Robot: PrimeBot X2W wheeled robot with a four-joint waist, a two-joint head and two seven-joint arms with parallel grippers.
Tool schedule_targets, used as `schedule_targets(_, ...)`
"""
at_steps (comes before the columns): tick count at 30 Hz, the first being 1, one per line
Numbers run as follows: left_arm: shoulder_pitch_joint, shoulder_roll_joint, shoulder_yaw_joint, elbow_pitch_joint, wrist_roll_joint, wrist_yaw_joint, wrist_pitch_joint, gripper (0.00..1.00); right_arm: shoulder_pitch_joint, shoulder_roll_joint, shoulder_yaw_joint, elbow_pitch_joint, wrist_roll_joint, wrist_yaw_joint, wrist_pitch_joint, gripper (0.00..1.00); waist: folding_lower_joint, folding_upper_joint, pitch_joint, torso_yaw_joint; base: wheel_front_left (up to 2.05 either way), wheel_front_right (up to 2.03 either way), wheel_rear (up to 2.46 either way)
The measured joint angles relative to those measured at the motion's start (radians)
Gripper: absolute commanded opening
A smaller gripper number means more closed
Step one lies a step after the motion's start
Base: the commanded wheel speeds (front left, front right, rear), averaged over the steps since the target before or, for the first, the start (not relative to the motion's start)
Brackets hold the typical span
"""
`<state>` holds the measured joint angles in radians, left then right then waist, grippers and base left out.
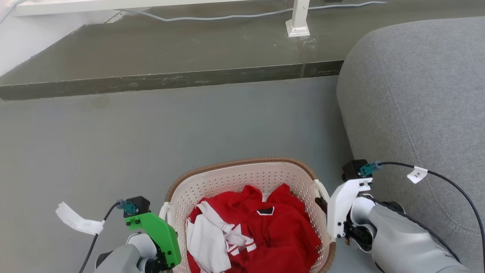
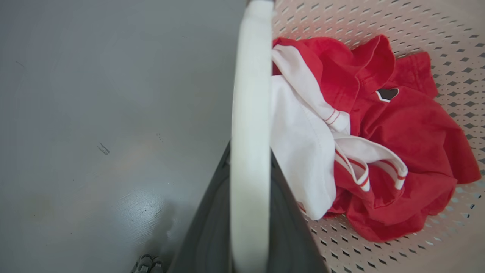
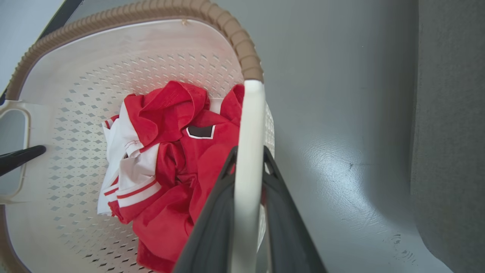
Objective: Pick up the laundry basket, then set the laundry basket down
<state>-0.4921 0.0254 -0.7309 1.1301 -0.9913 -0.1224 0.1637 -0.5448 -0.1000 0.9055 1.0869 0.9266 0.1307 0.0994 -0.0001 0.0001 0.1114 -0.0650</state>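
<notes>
Laundry basket (image 1: 227, 181) stands low in the head view, between the two arms, over grey floor (image 1: 189, 129) and just beside grey sofa (image 1: 416, 94); whether its base touches the floor I cannot tell. Inside it lies a crumpled red and white garment (image 1: 273, 231). The left gripper (image 2: 250, 151) is closed around the white loop handle (image 2: 250, 94) on the basket's left short side, one dark finger on each side of the band. In the right wrist view one of its fingers (image 3: 22, 157) pokes through this handle. The right gripper (image 3: 250, 151) clamps the opposite handle (image 3: 248, 121) in the same way, next to the brown rim (image 3: 242, 49).
</notes>
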Motion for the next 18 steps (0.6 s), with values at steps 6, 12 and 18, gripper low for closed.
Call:
schedule_targets(6,0.0,0.0,-0.009,0.0,-0.002,0.0,0.0,0.0,0.0,-0.005,0.011,-0.001,0.003,0.0,0.003,0.0,0.0,0.0,-0.002,-0.001,0.0,0.0,0.0)
schedule_targets(12,0.0,0.0,-0.015,0.0,-0.019,0.0,0.0,0.0,0.0,-0.009,0.02,-0.004,0.011,0.0,0.003,0.0,0.0,0.0,-0.003,-0.002,0.0,0.0,0.0)
schedule_targets(18,0.0,0.0,-0.021,0.0,-0.028,0.0,-0.001,0.0,0.0,-0.013,0.031,-0.007,0.018,0.0,0.003,0.0,0.0,0.0,0.0,-0.005,0.0,0.0,0.0)
